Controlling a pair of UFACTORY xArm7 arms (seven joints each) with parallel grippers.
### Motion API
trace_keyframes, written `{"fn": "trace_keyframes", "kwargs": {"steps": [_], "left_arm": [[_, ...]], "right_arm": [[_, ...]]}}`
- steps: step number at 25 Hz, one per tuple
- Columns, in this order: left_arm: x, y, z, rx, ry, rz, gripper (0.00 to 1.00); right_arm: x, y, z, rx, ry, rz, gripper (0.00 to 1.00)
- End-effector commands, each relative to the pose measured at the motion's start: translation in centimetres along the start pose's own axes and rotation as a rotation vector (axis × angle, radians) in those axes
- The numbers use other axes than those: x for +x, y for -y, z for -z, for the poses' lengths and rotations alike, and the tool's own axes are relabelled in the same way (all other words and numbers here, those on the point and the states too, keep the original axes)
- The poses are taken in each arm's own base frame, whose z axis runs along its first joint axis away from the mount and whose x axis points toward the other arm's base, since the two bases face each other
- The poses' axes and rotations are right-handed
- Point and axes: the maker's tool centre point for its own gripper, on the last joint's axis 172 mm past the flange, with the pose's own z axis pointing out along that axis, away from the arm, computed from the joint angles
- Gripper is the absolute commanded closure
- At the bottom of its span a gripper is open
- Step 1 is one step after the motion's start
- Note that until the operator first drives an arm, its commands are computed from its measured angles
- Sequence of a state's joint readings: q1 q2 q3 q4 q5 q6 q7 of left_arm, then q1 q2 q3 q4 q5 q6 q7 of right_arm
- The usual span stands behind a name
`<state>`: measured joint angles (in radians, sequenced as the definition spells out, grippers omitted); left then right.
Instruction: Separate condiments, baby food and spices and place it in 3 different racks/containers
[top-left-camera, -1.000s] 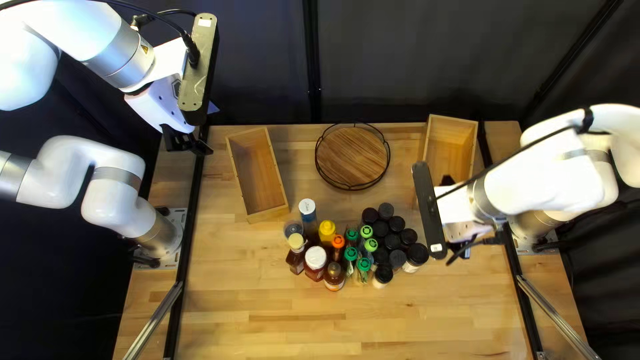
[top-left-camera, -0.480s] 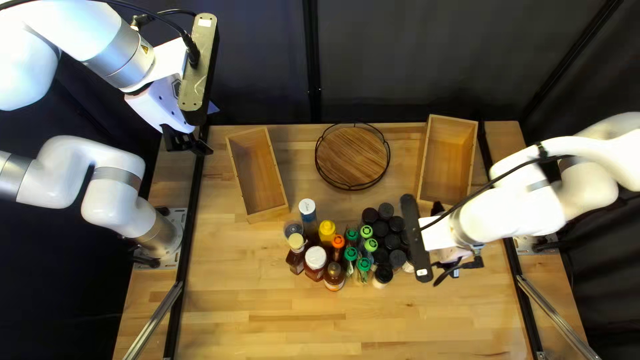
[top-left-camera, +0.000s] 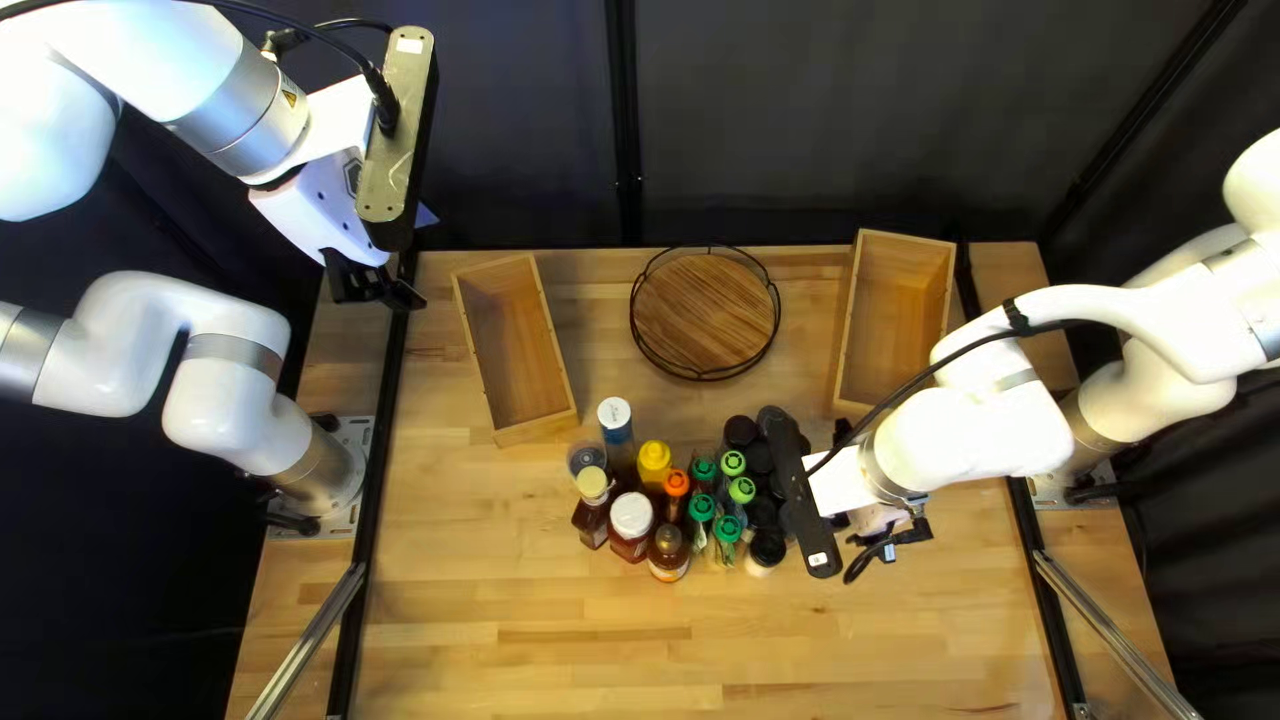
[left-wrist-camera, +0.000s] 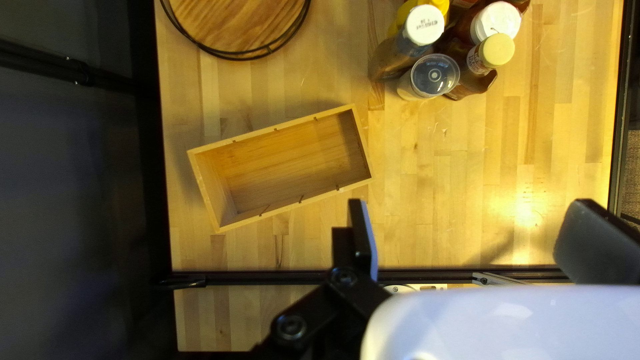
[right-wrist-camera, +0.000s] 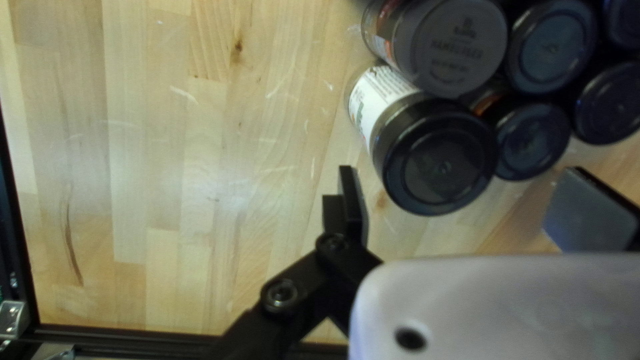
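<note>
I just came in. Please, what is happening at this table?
My right arm has its open jaws near a black-lidded jar, holding nothing. My left arm is raised at the side, jaws also open, with nothing between them. The bottles and jars stand in one group, not yet sorted into the two wooden boxes or the round rack.

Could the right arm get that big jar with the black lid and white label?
Probably yes: the right gripper is open and the jar sits just ahead, though neighbouring jars crowd it and might get bumped.
</note>
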<state>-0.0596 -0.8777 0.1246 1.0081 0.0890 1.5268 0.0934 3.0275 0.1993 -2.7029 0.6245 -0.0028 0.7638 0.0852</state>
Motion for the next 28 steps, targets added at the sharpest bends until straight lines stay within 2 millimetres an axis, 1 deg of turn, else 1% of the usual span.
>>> {"fn": "trace_keyframes", "kwargs": {"steps": [1,3,4,5,6,10,13,15,16,18,19,22,23,25,28], "left_arm": [[0.0,0.0,0.0,0.000,0.000,0.000,0.00],[0.0,0.0,0.0,0.000,0.000,0.000,0.00],[0.0,0.0,0.0,0.000,0.000,0.000,0.00],[0.0,0.0,0.0,0.000,0.000,0.000,0.00],[0.0,0.0,0.0,0.000,0.000,0.000,0.00],[0.0,0.0,0.0,0.000,0.000,0.000,0.00],[0.0,0.0,0.0,0.000,0.000,0.000,0.00],[0.0,0.0,0.0,0.000,0.000,0.000,0.00],[0.0,0.0,0.0,0.000,0.000,0.000,0.00],[0.0,0.0,0.0,0.000,0.000,0.000,0.00],[0.0,0.0,0.0,0.000,0.000,0.000,0.00],[0.0,0.0,0.0,0.000,0.000,0.000,0.00],[0.0,0.0,0.0,0.000,0.000,0.000,0.00],[0.0,0.0,0.0,0.000,0.000,0.000,0.00],[0.0,0.0,0.0,0.000,0.000,0.000,0.00]], "right_arm": [[0.2,0.1,-0.8,0.007,-0.008,0.009,0.00],[0.2,0.2,-1.1,0.011,-0.011,0.011,0.00],[0.3,0.2,-1.2,0.012,-0.014,0.013,0.19],[0.3,0.3,-1.2,0.012,-0.014,0.017,0.94],[0.2,0.4,-1.2,0.012,-0.015,0.020,1.00],[0.0,0.6,-0.8,0.008,-0.016,0.028,1.00],[-0.4,0.8,0.3,0.006,-0.021,0.031,1.00],[-1.0,0.8,2.0,0.003,-0.028,0.031,1.00],[-1.5,0.5,3.1,0.002,-0.034,0.029,1.00],[-2.3,-0.1,4.7,0.001,-0.043,0.023,1.00],[-3.3,-1.2,6.2,0.000,-0.049,0.012,1.00],[-5.7,-4.2,8.9,0.001,-0.060,-0.013,1.00],[-6.0,-4.6,9.3,0.002,-0.062,-0.018,1.00],[-7.4,-7.2,10.5,0.002,-0.063,-0.043,1.00],[-8.7,-10.2,11.3,-0.001,-0.058,-0.076,1.00]]}}
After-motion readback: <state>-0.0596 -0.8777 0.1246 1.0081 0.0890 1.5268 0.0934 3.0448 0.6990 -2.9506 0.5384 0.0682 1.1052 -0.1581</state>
